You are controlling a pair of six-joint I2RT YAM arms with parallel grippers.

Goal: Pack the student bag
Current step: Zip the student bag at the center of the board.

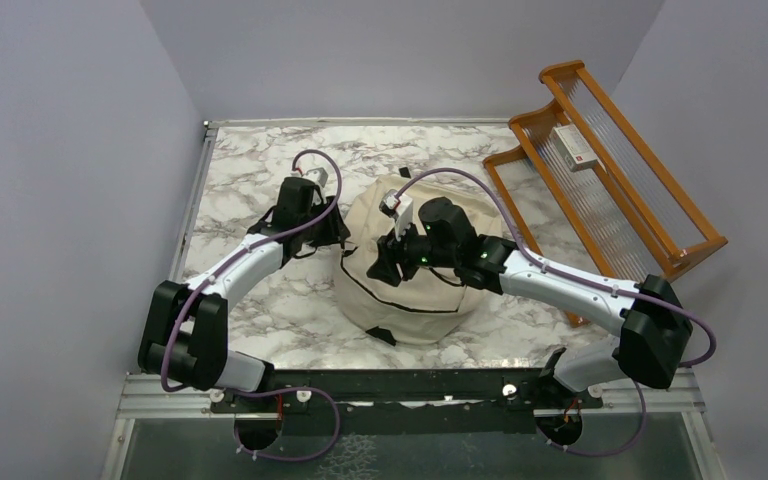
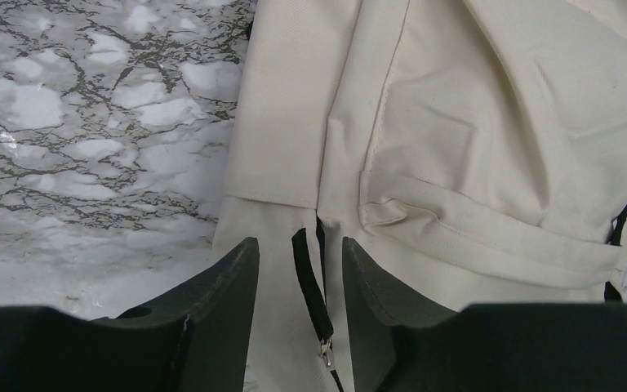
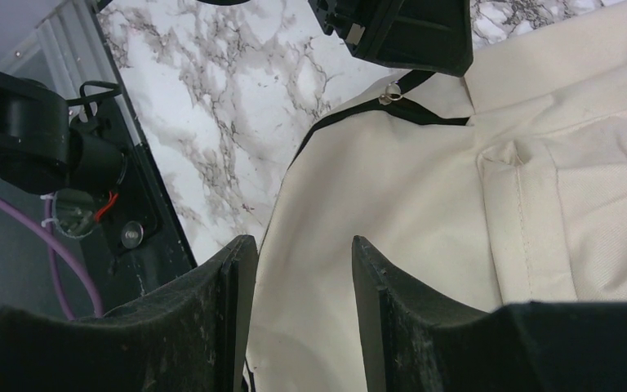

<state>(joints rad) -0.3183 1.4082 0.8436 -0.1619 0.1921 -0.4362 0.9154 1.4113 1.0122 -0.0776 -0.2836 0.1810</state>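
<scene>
The student bag (image 1: 405, 300), a cream fabric backpack with black zippers, lies slumped in the middle of the marble table. My left gripper (image 1: 335, 235) is at the bag's left edge. In the left wrist view it (image 2: 300, 253) is open, and a black zipper pull strap (image 2: 309, 286) with a metal ring (image 2: 325, 353) hangs loose between the fingers, touching neither. My right gripper (image 1: 385, 262) hovers over the bag's top. In the right wrist view it (image 3: 304, 249) is open above smooth cream fabric (image 3: 392, 196), with nothing held. The left gripper's fingers (image 3: 408, 33) and the zipper ring (image 3: 390, 94) show there too.
An orange wooden rack (image 1: 610, 160) stands at the back right with a small white box (image 1: 575, 147) on it. Grey walls close in on the left, back and right. A metal rail (image 1: 410, 390) carrying the arm bases runs along the near edge.
</scene>
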